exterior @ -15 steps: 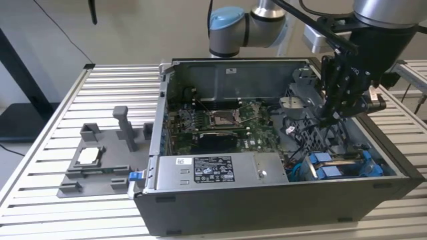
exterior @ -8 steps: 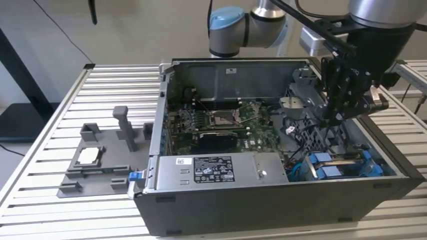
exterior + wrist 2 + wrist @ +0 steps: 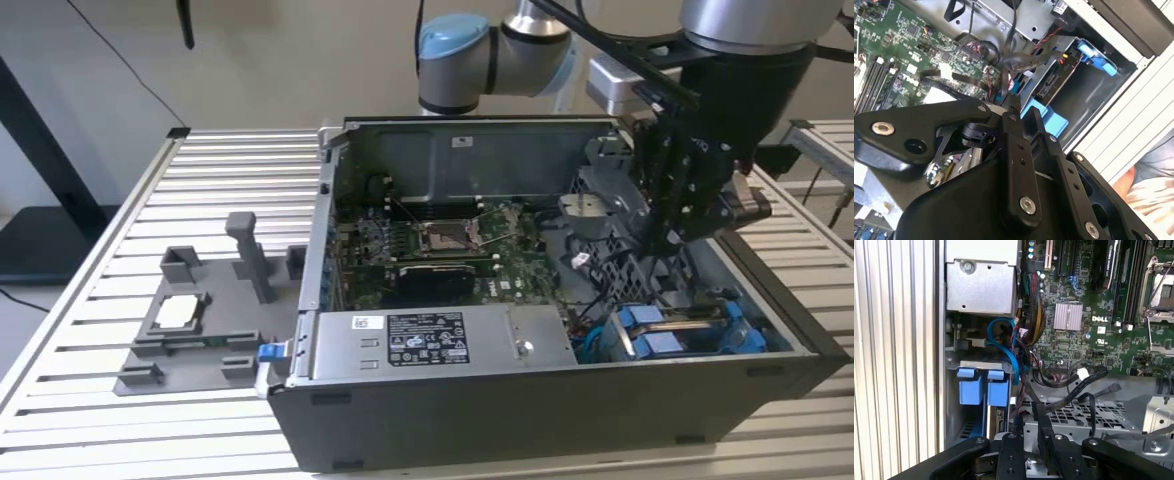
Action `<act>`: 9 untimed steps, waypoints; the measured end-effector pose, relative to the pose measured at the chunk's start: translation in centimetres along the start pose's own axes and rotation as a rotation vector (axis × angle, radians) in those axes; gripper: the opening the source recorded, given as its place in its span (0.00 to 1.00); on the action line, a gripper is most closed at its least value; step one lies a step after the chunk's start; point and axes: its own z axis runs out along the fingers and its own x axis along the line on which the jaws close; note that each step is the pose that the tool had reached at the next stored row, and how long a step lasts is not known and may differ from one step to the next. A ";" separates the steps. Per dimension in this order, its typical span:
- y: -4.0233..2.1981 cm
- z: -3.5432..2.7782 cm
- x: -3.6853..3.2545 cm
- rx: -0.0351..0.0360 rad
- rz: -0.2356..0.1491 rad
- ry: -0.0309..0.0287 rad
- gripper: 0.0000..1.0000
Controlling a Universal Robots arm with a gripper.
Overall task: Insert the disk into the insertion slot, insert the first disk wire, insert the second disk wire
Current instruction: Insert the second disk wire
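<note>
The disk (image 3: pixel 657 345), in its blue carrier, sits seated in the bay at the corner of the computer case (image 3: pixel 534 430), so insertion looks done. Loose black cables (image 3: pixel 1089 377) lie over the case's drive cage (image 3: pixel 1089 415), seemingly not yet plugged in. The gripper (image 3: pixel 671 235) hovers inside the case just above them; I cannot tell whether it pinches one. Room looks tight between the case wall and the cage.

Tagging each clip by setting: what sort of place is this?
Probably a robotics lab or assembly bench: an open desktop computer case lies on a slatted metal table, beside a grey fixture tray, with a robot arm above it.
</note>
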 end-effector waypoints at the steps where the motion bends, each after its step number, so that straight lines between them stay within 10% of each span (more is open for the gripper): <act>1: 0.18 -0.01 -0.07 0.0012 -0.001 0.0004 0.27; 9: 1.20 0.16 -0.50 0.0247 -0.016 0.0067 0.27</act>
